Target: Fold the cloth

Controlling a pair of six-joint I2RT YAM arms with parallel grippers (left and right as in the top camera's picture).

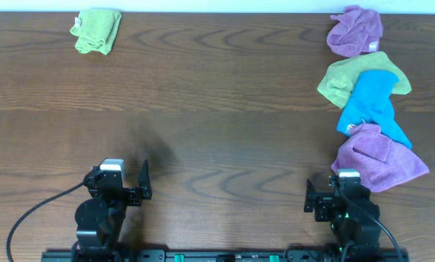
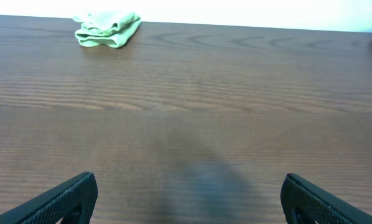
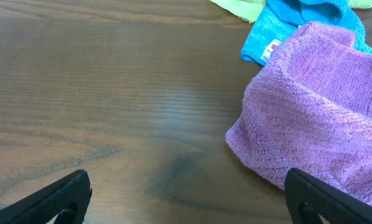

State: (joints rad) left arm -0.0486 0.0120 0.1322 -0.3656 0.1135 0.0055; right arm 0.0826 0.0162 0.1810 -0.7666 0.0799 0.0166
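The cloth (image 1: 97,30) is a lime-green microfibre rag lying bunched in a loose folded heap at the table's far left corner; the left wrist view shows the cloth (image 2: 108,29) far ahead, up and to the left. My left gripper (image 1: 120,177) rests near the front edge, a long way from it, open, with only bare wood between the fingers (image 2: 68,196). At the front right my right gripper (image 1: 346,183) is also open and holds nothing. One right fingertip (image 3: 320,196) sits just in front of a purple rag.
Rags lie in a column on the right: a purple one (image 1: 356,30) at the back, an olive-yellow one (image 1: 341,78), a blue one (image 1: 374,105) partly over it, and a second purple one (image 1: 381,156) (image 3: 316,106) beside my right gripper. The wooden table (image 1: 217,109) fills every view.
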